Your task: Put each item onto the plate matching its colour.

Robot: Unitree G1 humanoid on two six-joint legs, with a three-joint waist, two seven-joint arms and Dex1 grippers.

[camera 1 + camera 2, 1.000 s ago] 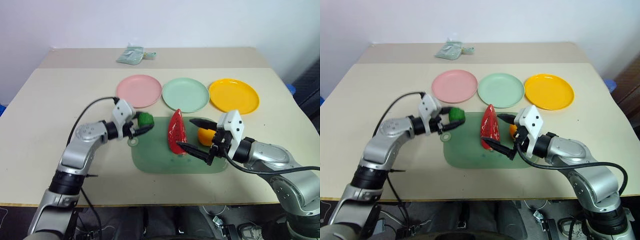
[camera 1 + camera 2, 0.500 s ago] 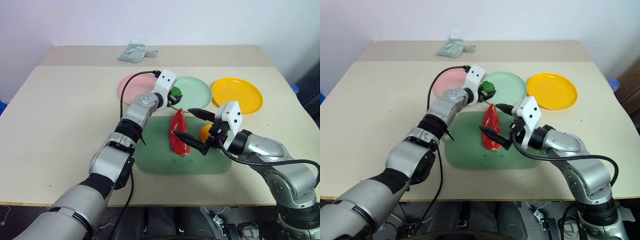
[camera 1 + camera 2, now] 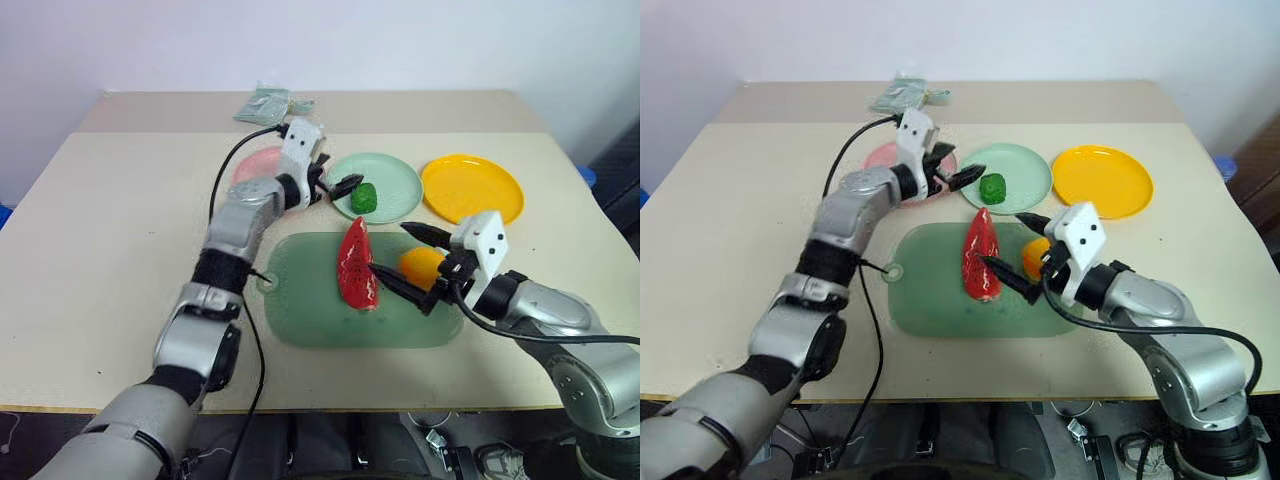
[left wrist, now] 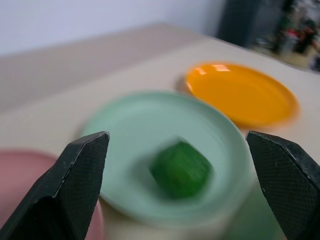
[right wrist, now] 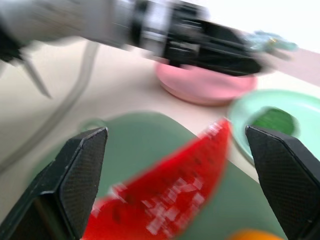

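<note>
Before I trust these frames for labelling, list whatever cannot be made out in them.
- Round matte pink plate: in the head views the left arm covers much of it.
- Orange toy ball: in the head views the right pincer hides part of it, so contact cannot be judged.
- Pale green foil packet: too small for its print to be read.
- Red watermelon slice: smeared by blur in the right wrist view and cut off at the edge.

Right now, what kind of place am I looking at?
Probably a robot test bench, not a kitchen: a plain table against a bare wall, toy food like the watermelon slice, and three coloured plates, one yellow.
</note>
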